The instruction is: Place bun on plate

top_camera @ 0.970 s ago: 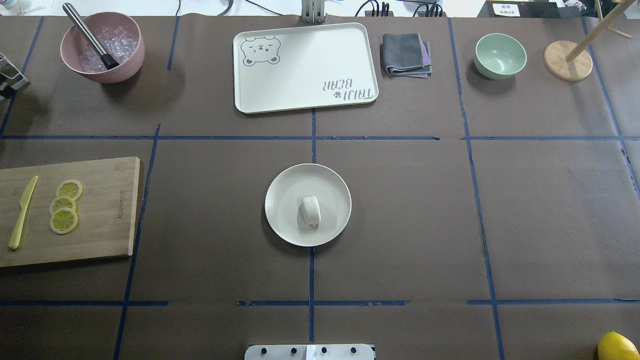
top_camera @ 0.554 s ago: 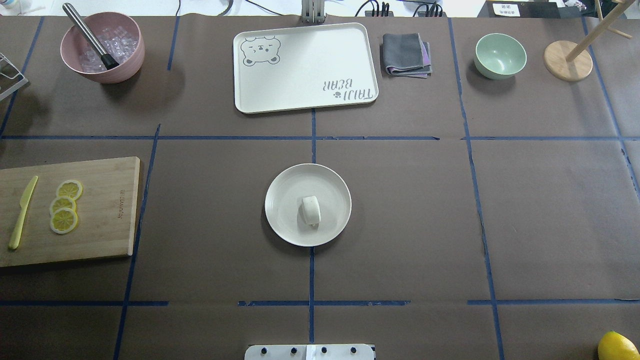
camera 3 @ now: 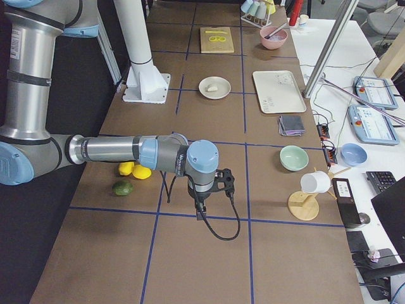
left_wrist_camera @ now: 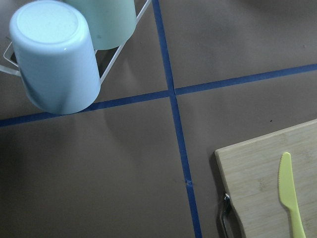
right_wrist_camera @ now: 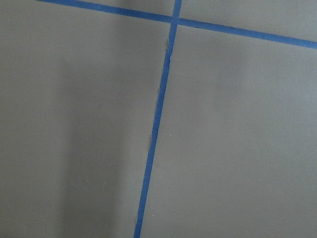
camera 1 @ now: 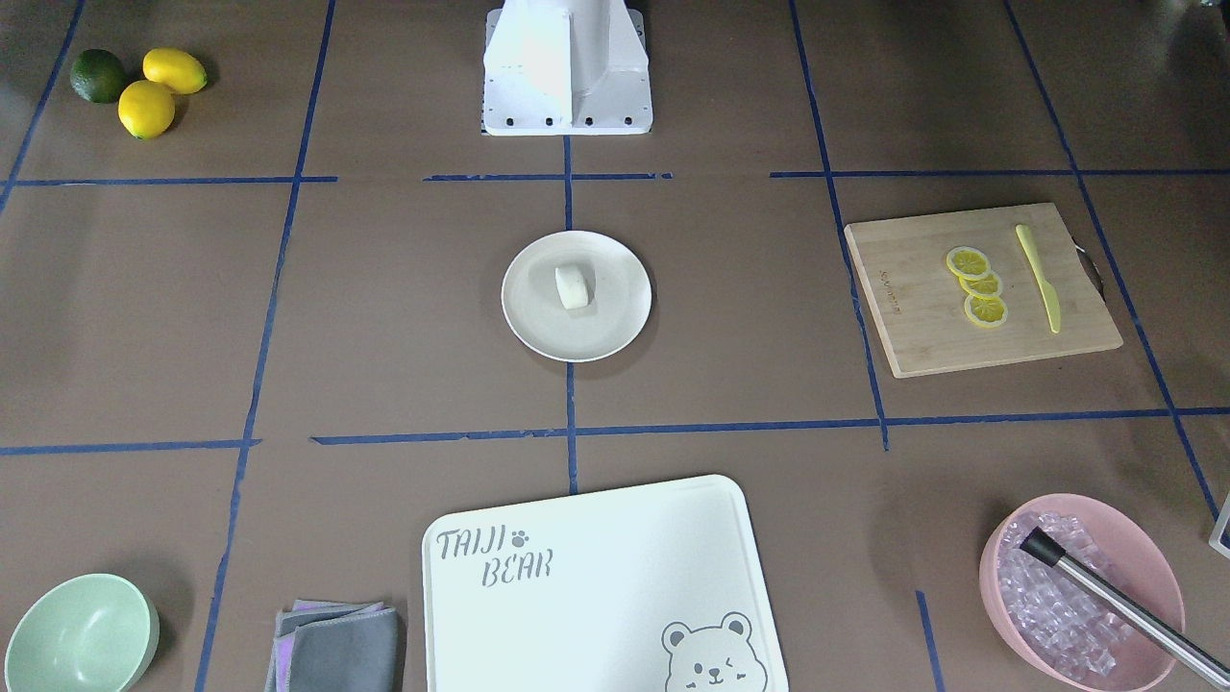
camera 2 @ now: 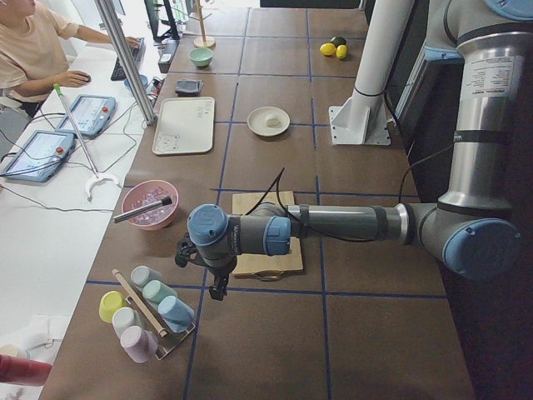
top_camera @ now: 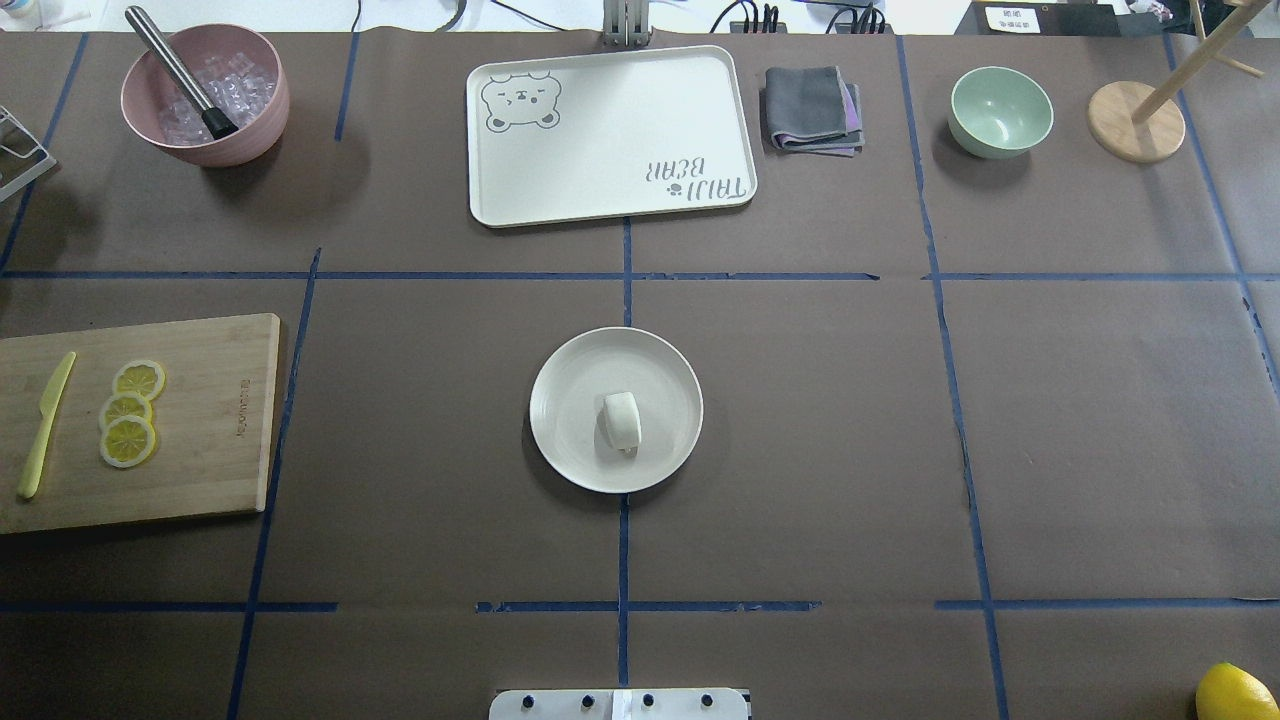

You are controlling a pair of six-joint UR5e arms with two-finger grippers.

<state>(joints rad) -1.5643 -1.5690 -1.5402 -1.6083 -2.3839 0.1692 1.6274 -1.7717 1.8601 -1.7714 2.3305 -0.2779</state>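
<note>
The small white bun (top_camera: 622,420) lies on the round cream plate (top_camera: 562,376) at the middle of the table, a little toward my side of the plate's centre. The front-facing view shows the same bun (camera 1: 574,286) on the plate (camera 1: 534,322), with nothing touching it. Neither gripper shows in the overhead or front-facing view. My left gripper (camera 2: 218,286) hangs over the table's left part, near the cup rack. My right gripper (camera 3: 200,211) hangs well over bare table at the right end. I cannot tell whether either is open or shut.
A bamboo cutting board (top_camera: 220,420) with lemon slices (top_camera: 128,441) and a yellow knife (top_camera: 45,425) lies left. At the back stand a pink ice bowl (top_camera: 255,120), the bear-printed tray (top_camera: 610,135), folded cloths (top_camera: 812,108) and a mint bowl (top_camera: 1000,112). Lemons (camera 3: 134,170) lie near my right arm.
A dark part of my left arm at the overhead view's left edge has moved out of that view. The bun and plate have not moved.
</note>
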